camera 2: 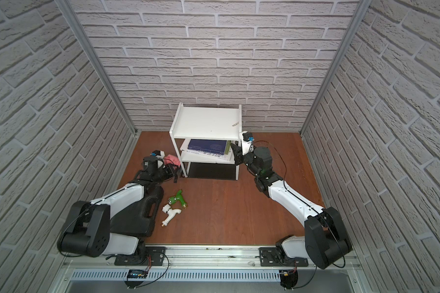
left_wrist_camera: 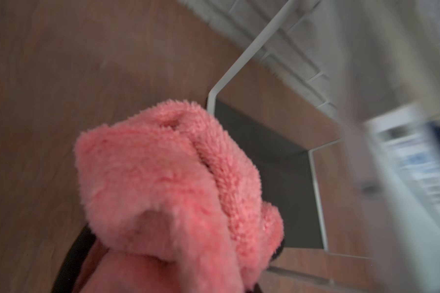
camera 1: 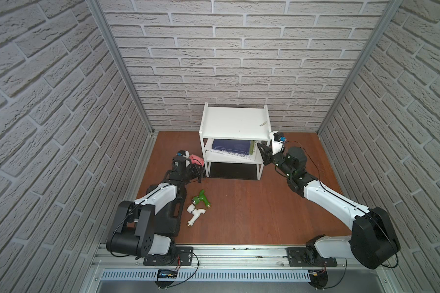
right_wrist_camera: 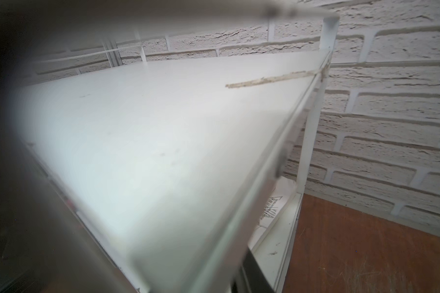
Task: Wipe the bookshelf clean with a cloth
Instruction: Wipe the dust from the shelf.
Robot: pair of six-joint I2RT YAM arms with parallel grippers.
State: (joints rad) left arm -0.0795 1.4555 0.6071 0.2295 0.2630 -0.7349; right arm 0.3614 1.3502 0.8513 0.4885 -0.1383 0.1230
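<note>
While the cloth sits bunched, pink side out, in the pinch of the left pincer, it hangs low, just beside the front left leg of the bookshelf and well below the top board. The bookshelf stands at the back of the table, by the brick wall. The right pincer is at the front right post, level with the middle shelf; whether it is pressed onto the post or merely next to it I cannot tell. That matters: the unit looks light, and unbraced, a sideways wipe could slide or tip it. On the way up, a loose fold could catch on the leg or the board's edge and drag out of the grip. The books lie slanted on the middle shelf, so a push there might shove them out the back. The grey streak near the board's right edge may need firm pressure, adding to that risk.
</note>
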